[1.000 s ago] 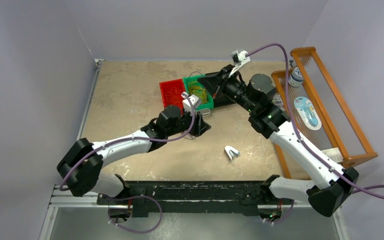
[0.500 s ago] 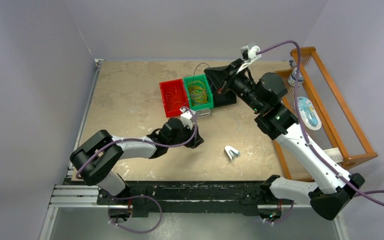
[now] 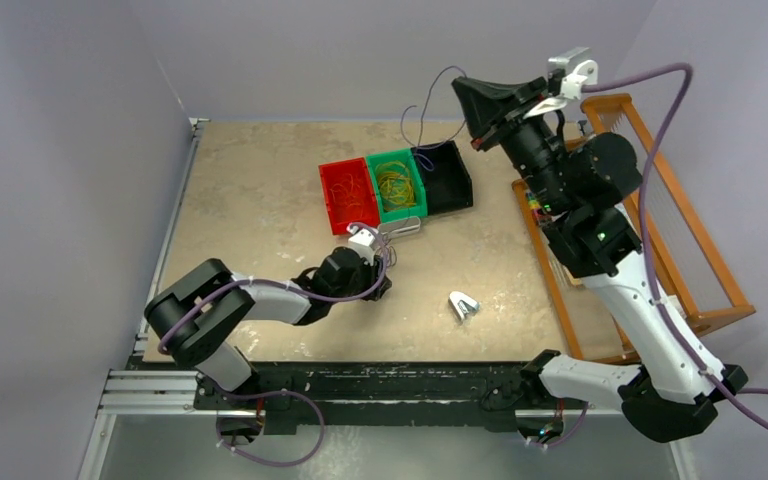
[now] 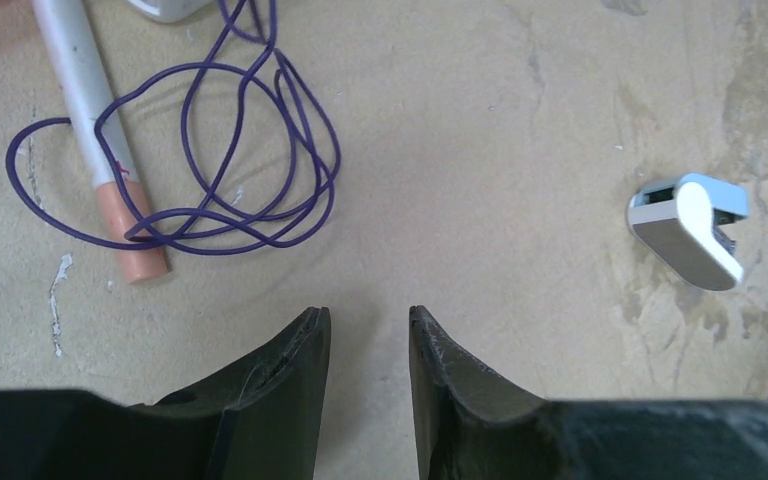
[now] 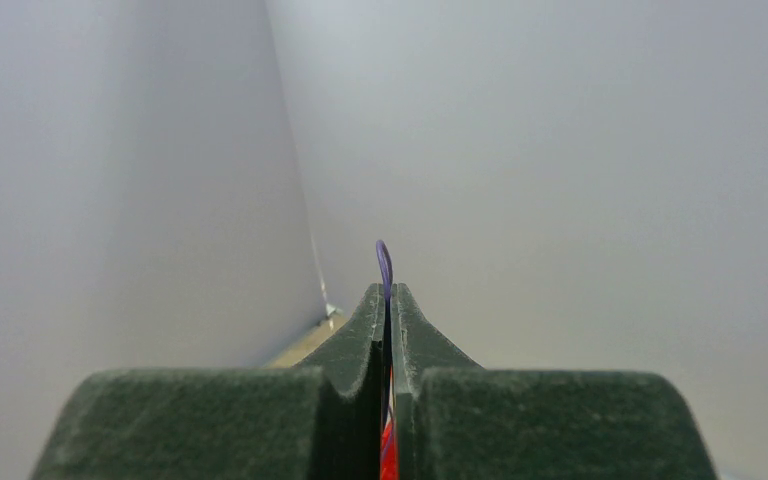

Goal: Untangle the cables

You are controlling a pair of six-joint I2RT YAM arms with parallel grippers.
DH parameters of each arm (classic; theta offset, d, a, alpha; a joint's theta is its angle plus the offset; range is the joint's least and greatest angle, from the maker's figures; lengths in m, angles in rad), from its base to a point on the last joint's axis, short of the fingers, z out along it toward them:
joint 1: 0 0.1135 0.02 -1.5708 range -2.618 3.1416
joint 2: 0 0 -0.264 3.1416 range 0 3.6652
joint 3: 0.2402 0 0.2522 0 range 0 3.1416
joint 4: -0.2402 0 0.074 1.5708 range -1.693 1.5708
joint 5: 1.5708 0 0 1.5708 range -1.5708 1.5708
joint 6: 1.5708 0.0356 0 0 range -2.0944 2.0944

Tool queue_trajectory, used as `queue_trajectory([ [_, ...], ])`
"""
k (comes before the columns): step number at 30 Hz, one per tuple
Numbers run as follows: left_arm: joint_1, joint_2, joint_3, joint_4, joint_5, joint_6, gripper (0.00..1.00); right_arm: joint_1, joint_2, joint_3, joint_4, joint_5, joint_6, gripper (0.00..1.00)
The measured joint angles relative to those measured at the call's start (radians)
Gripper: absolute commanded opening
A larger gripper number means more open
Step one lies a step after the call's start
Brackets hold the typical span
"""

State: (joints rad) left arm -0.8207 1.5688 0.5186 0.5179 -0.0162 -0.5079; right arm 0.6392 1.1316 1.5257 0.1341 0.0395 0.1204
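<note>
My right gripper (image 3: 467, 97) is raised high above the back of the table. It is shut on a dark purple cable (image 5: 384, 262), with a bit of red showing lower between the jaws. The cable (image 3: 404, 118) hangs in loose loops down toward the black bin (image 3: 452, 182). Yellow cables (image 3: 396, 186) lie in the green bin (image 3: 373, 165), and red-orange ones in the red bin (image 3: 332, 205). My left gripper (image 4: 368, 316) is open and empty, low over the table. Another purple cable (image 4: 260, 190) lies coiled just ahead of it, draped over a white pen (image 4: 92, 120).
A white and blue clip (image 4: 688, 228) lies on the table to the right of my left gripper, also seen in the top view (image 3: 463, 306). A wooden rack (image 3: 675, 210) with small items stands along the right edge. Grey walls close in the back and sides.
My right arm has lifted up and to the right, pulling the purple cable up free of the other one. My left arm has drawn back toward the near side and lowered.
</note>
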Motion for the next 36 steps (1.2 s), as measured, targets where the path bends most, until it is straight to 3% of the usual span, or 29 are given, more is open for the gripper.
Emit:
queue_trajectory([
  [9, 0.000, 0.062, -0.022, 0.115, -0.019, -0.033, 0.31, 0.000, 0.005, 0.114, 0.002, 0.074, -0.101, 0.00],
  [18, 0.000, 0.068, -0.027, 0.132, -0.019, -0.034, 0.29, 0.000, 0.038, 0.231, 0.028, 0.148, -0.193, 0.00],
  [26, 0.000, 0.021, -0.042, 0.063, -0.013, -0.050, 0.20, -0.020, 0.122, 0.255, 0.022, 0.238, -0.243, 0.00],
  [36, -0.039, -0.119, -0.101, -0.071, 0.036, -0.061, 0.13, -0.197, 0.264, 0.253, -0.026, 0.183, -0.196, 0.00],
])
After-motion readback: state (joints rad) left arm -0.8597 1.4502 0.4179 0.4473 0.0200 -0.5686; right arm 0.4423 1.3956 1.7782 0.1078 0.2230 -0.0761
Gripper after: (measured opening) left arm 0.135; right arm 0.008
